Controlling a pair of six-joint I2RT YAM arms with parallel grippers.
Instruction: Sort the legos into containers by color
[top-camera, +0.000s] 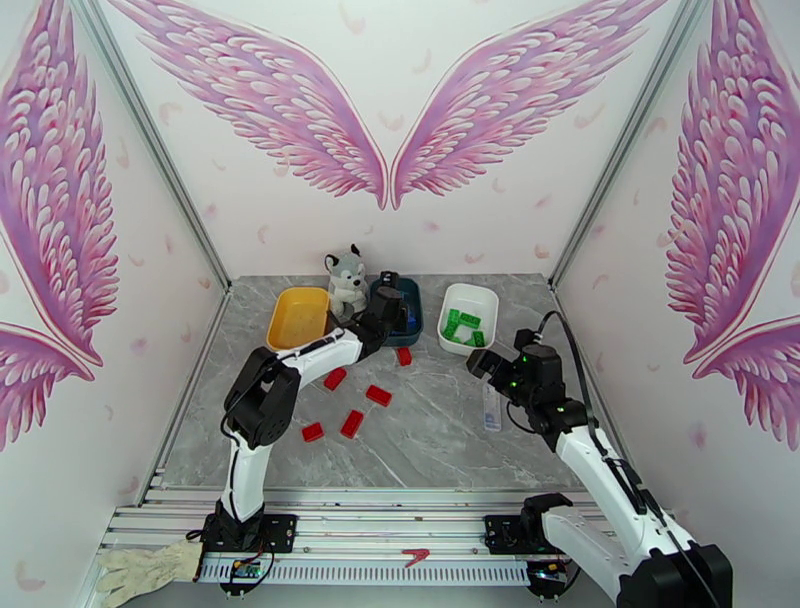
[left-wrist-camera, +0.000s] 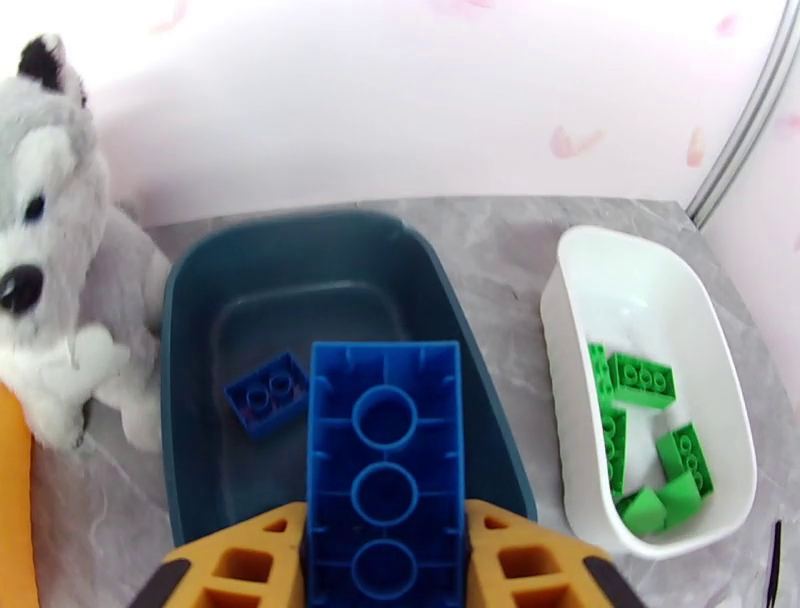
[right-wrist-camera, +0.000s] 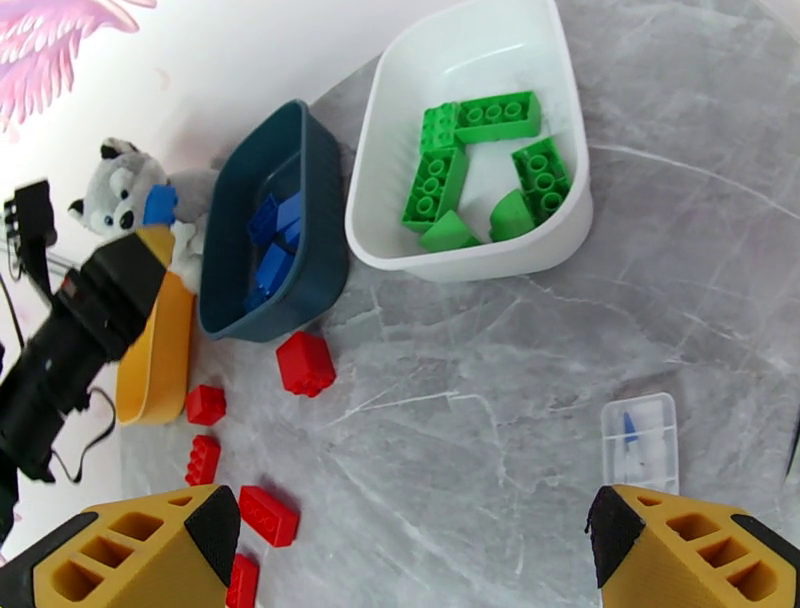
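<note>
My left gripper (left-wrist-camera: 385, 517) (top-camera: 385, 306) hangs over the dark teal tray (left-wrist-camera: 185, 300) (top-camera: 412, 322), shut on a long blue lego (left-wrist-camera: 385, 440) that stands between its fingers. A small blue lego (left-wrist-camera: 266, 392) lies in that tray. The white tray (top-camera: 468, 300) (right-wrist-camera: 480, 262) holds several green legos (right-wrist-camera: 470, 150) (left-wrist-camera: 640, 380). To the left sits the yellow tray (top-camera: 298, 318). Several red legos (top-camera: 352, 424) (right-wrist-camera: 306, 362) lie loose on the table. My right gripper (right-wrist-camera: 412, 515) (top-camera: 480, 362) hovers open, near the white tray, with nothing between its fingers.
A grey-white husky plush (top-camera: 346, 280) (left-wrist-camera: 50, 270) stands between the yellow and teal trays, against the back wall. A small clear box (top-camera: 490, 408) (right-wrist-camera: 640, 440) lies under the right arm. A white glove (top-camera: 140, 565) rests at the front left rail.
</note>
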